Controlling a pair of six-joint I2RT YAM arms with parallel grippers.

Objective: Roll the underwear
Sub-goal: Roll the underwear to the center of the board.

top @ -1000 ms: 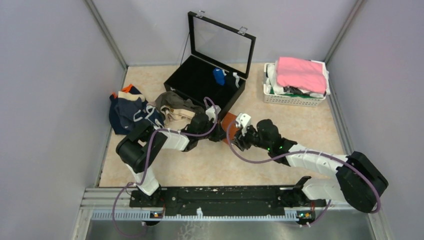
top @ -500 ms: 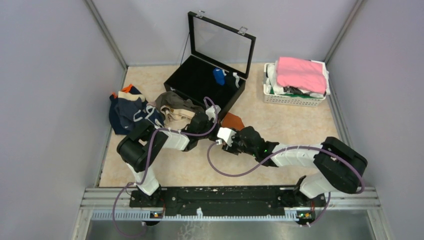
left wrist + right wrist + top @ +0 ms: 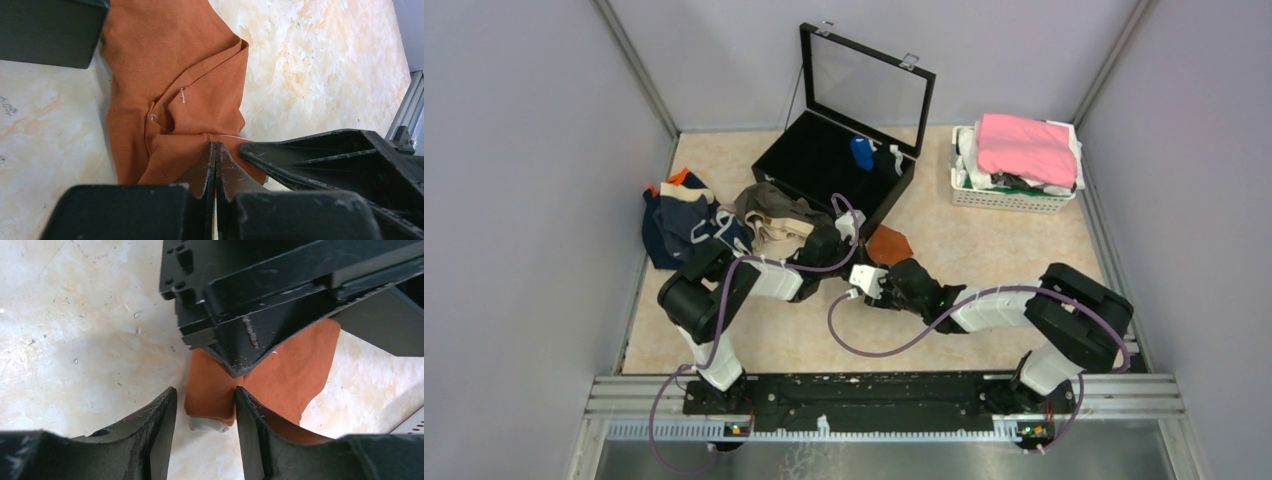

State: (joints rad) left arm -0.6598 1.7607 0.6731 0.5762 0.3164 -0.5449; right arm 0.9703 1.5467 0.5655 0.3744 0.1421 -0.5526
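The left gripper point(image 3: 215, 148) pinches the rust-orange underwear point(image 3: 167, 55), jaws clenched (rolling seems barely begun). The right gripper point(image 3: 205, 402) straddles its edge, jaws parted; next, close and turn

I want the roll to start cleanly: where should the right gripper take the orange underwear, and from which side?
The corner of the orange underwear lying flat between the open right gripper fingers, approached low from the near side. The black case blocks the far side, and the shut left gripper pinches the edge just beside it.
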